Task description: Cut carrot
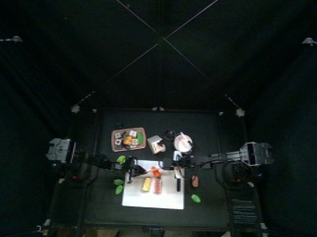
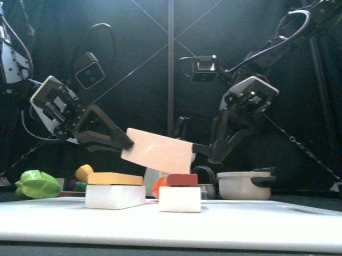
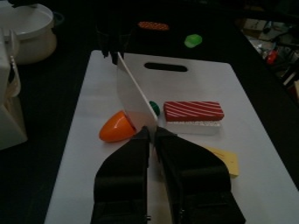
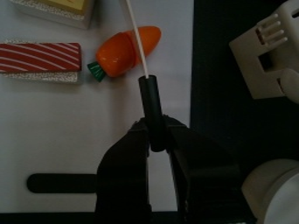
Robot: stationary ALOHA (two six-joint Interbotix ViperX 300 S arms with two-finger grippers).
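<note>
The carrot [image 4: 126, 51] is an orange cone with a green end, lying on the white cutting board [image 3: 70, 175]; it also shows in the left wrist view [image 3: 117, 127]. A white-bladed knife [image 2: 158, 150] hangs tilted above it, the blade's edge crossing over the carrot. My right gripper [image 4: 152, 131] is shut on the knife's black handle [image 4: 149, 96]. My left gripper [image 3: 152, 138] comes in from the other side, and its jaws are closed on the far end of the blade [image 3: 131, 87]. In the front view the carrot [image 2: 160, 184] peeks out behind the food blocks.
A red-striped sushi block [image 3: 193, 112] lies beside the carrot, and a yellow-topped one [image 2: 114, 190] is next to the red one. A white pot [image 2: 245, 183] stands to the right, a green vegetable [image 2: 38, 183] to the left. A tray of food [image 1: 128, 139] sits at the back.
</note>
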